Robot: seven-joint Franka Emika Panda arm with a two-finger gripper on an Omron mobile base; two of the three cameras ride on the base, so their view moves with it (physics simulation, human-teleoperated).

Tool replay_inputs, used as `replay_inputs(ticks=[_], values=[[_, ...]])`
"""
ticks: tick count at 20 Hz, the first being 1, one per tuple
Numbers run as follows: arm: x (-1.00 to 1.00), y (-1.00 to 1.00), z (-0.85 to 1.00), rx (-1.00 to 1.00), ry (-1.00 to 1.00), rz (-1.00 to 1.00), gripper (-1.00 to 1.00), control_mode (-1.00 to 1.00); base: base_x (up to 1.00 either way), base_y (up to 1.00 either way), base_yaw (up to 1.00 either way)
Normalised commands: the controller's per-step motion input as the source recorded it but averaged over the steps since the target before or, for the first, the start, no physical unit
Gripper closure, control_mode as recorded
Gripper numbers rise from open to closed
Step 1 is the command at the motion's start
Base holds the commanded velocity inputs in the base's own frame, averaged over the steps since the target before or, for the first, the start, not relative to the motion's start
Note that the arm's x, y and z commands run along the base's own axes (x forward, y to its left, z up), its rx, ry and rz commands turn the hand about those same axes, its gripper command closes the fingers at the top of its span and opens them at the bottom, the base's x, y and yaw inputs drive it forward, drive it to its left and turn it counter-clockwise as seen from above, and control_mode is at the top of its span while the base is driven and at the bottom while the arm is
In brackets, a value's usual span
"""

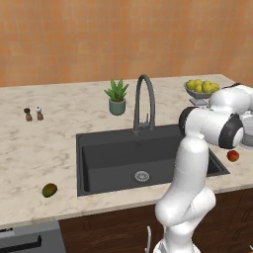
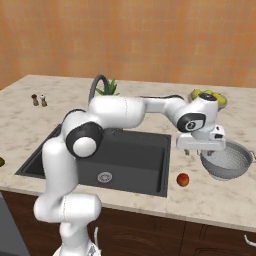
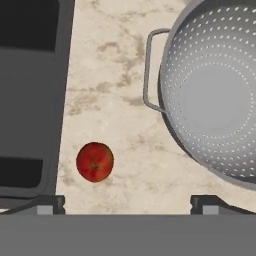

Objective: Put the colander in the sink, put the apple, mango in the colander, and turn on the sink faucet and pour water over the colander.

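My pincer (image 3: 128, 202) hangs wide open and empty above the marble tabletop (image 3: 115, 75). Just ahead of its one fingertip sits one colander (image 3: 212, 92), a round silver-grey metal bowl with fine holes and a loop handle facing the sink. One small red apple (image 3: 94, 161) lies below and ahead of my fingertips, nearer the sink (image 3: 27, 100). One green-orange mango (image 1: 49, 189) rests far across the sink. One dark gooseneck faucet (image 1: 144, 101) stands behind the basin.

The colander (image 3: 212, 95) is cut off at 3 o'clock in the hand view; the right picture edge cuts off most of it in the left base view.
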Motion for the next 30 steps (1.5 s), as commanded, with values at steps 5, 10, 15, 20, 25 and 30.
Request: replay_inputs(ticks=[5, 10, 15, 20, 25, 30], values=[[0.30, -0.06, -0.18, 0.00, 0.03, 0.00, -1.00, -1.00, 0.00, 0.00, 0.00], [0.24, -0.06, -0.12, 0.00, 0.05, 0.00, -1.00, -1.00, 0.00, 0.00, 0.00], [0.28, -0.10, -0.17, 0.00, 0.03, 0.00, -1.00, -1.00, 0.00, 0.00, 0.00], [0.23, -0.01, -0.38, 0.00, 0.00, 0.00, -1.00, -1.00, 0.00, 0.00, 0.00], [0.15, 0.00, -0.45, 0.00, 0.01, 0.00, -1.00, -1.00, 0.00, 0.00, 0.00], [0.11, -0.02, -0.39, 0.00, 0.01, 0.00, -1.00, -1.00, 0.00, 0.00, 0.00]])
